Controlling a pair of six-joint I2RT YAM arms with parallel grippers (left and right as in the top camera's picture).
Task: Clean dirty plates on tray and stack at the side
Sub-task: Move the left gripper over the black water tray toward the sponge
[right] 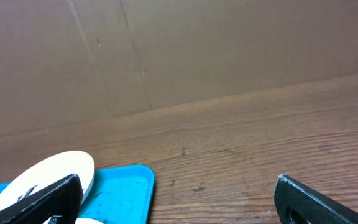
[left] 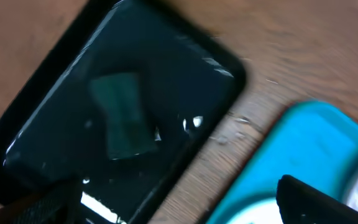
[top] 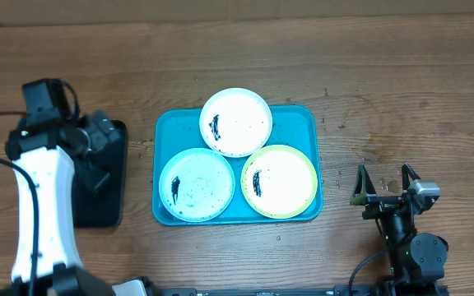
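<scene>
Three plates (top: 235, 122) fill tray (top: 304, 120); left gripper (left: 182, 208) over black tray (top: 112, 210), right gripper (top: 383, 186), both agape.

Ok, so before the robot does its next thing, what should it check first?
1. All three plates on the turquoise tray: ok, the white plate, light blue plate and yellow-green plate lie in it.
2. Plates clean: not ok, each has dark smears.
3. Left gripper open and empty: ok, over the black tray.
4. Right gripper open and empty: ok, apart from the turquoise tray.
5. Wiping thing ready: cannot tell, a blurry green block lies in the black tray.
</scene>
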